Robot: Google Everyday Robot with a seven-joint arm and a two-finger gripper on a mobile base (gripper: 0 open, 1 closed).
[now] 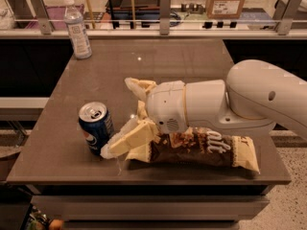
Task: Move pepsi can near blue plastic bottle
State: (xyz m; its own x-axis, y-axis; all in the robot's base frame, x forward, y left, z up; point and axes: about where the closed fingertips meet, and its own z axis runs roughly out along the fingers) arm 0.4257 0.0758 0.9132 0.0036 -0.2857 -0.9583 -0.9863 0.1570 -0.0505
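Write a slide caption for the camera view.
Open pincer beside soda can, above snack bag; water bottle at table's far corner.

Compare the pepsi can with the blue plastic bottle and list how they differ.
The pepsi can is short and dark blue; the blue plastic bottle is tall and clear. The can has a silver top, the bottle a white cap. The can stands near the front, beside the open pincer; the bottle stands at the far corner. Both are upright.

One pepsi can (96, 128), one blue plastic bottle (78, 30), one snack bag (206, 147), one table (168, 61) and one pincer (120, 119) beside the can.
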